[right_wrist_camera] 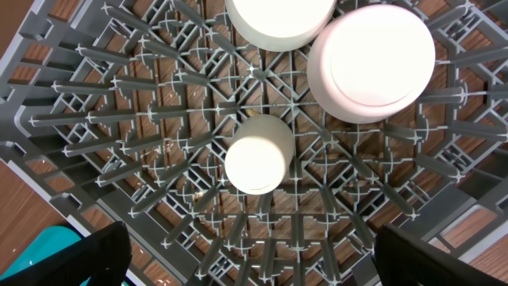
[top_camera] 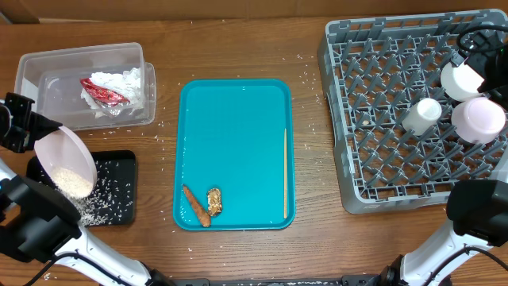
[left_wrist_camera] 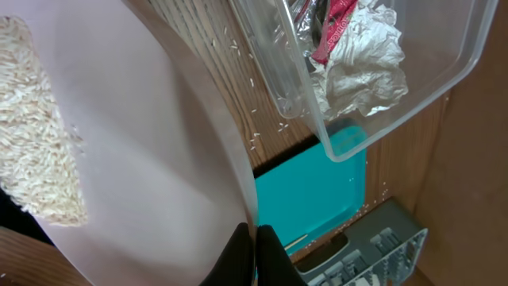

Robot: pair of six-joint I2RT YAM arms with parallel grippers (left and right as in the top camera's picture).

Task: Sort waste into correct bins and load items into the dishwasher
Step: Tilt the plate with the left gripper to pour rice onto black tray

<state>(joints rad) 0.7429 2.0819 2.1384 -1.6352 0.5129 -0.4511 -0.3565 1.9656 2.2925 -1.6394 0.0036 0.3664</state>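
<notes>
My left gripper (left_wrist_camera: 255, 238) is shut on the rim of a pinkish-white bowl (top_camera: 67, 163), tilted over the shallow black tray (top_camera: 119, 171). White rice (left_wrist_camera: 36, 151) lies against the bowl's low side, and grains are scattered in the tray. The clear tub (top_camera: 48, 79) holds a crumpled napkin (top_camera: 123, 83) and a red wrapper (top_camera: 103, 94). An orange carrot stick (top_camera: 196, 206) and a brown chunk (top_camera: 214, 200) lie on the teal tray (top_camera: 234, 135). My right gripper (right_wrist_camera: 250, 234) hangs open above the grey rack (top_camera: 357, 119), which holds two upturned bowls (right_wrist_camera: 371, 63) and a cup (right_wrist_camera: 255, 163).
A thin pale stick (top_camera: 286, 171) lies along the teal tray's right side. Loose rice grains dot the wooden table around the tub and the black tray. The rack's upright pegs stand under my right gripper.
</notes>
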